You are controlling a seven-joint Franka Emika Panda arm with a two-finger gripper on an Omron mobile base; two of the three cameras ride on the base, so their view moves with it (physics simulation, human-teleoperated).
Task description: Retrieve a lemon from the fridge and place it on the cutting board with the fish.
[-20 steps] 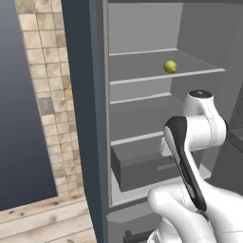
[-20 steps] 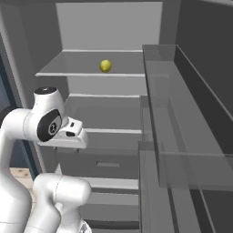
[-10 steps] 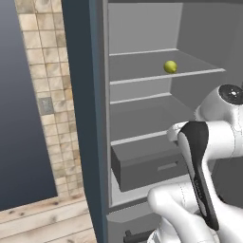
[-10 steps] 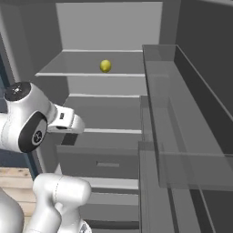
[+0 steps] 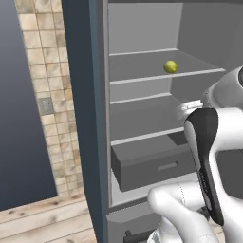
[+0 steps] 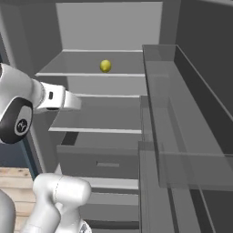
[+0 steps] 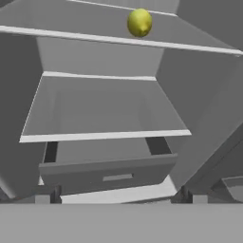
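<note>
The hand stands spread wide and holds nothing, its tips low in the hand view, facing into the open fridge. Nearest lies the part-open grey drawer, above it a bare shelf, and farther up and back the lemon sits alone on the upper shelf. To do the reach well, I judge the hand should rise level with the lemon, clear the shelf edges, centre on it, then close gently

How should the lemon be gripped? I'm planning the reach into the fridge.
Probably across its middle, coming straight in from the open front of the fridge. The lemon sits alone on the upper shelf, small and rounded, nothing beside it; the open pincer should span it.
</note>
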